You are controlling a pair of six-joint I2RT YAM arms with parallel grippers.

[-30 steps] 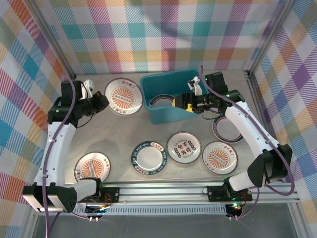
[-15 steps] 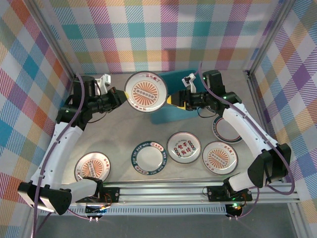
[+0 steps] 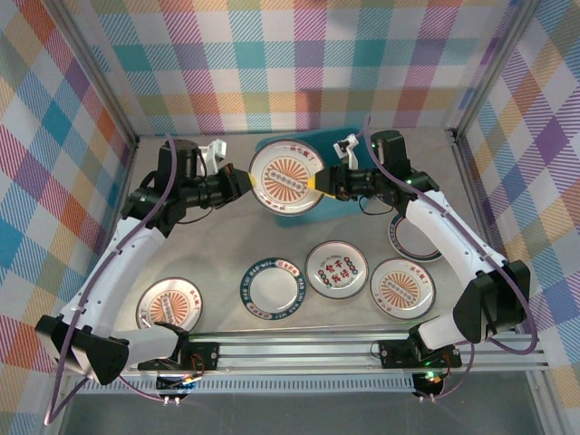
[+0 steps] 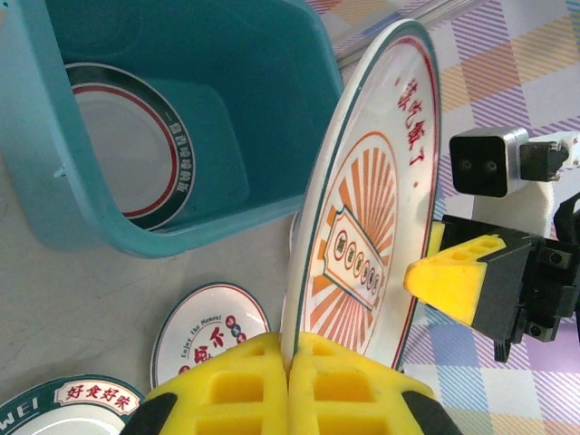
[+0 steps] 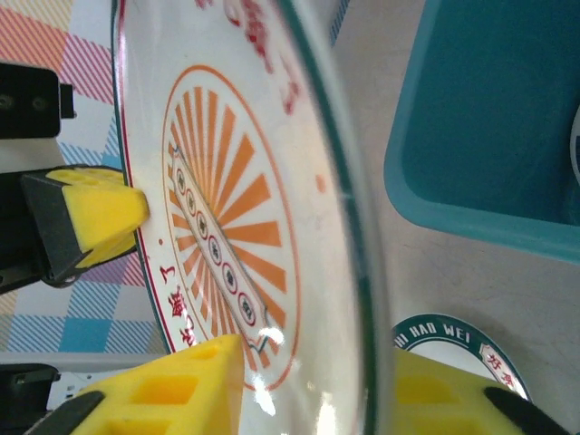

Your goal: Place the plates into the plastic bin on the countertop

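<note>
**Sunburst plate held at both rims above the bin**

The orange sunburst plate (image 3: 286,176) hangs in the air over the teal bin (image 4: 181,243), clear of the desk (image 3: 208,245). In the top view its printed face turns up toward the camera, with the red characters at its far edge. The line between its two gripped edges runs left to right.

The left fingers (image 3: 245,181) are clenched on the plate's left rim. In the left wrist view the rim stands on edge in the seam between them.

The right fingers (image 3: 319,181) straddle the opposite rim, one on each face. Whether they press on it cannot be told.

A green-rimmed plate (image 4: 118,145) lies inside the bin, against its wall.

Flat on the desk, nearer the arm bases, lie two more sunburst plates (image 3: 169,304) (image 3: 402,287), a dark-rimmed plate (image 3: 272,288) and a plate with red-green characters (image 3: 336,269).
</note>
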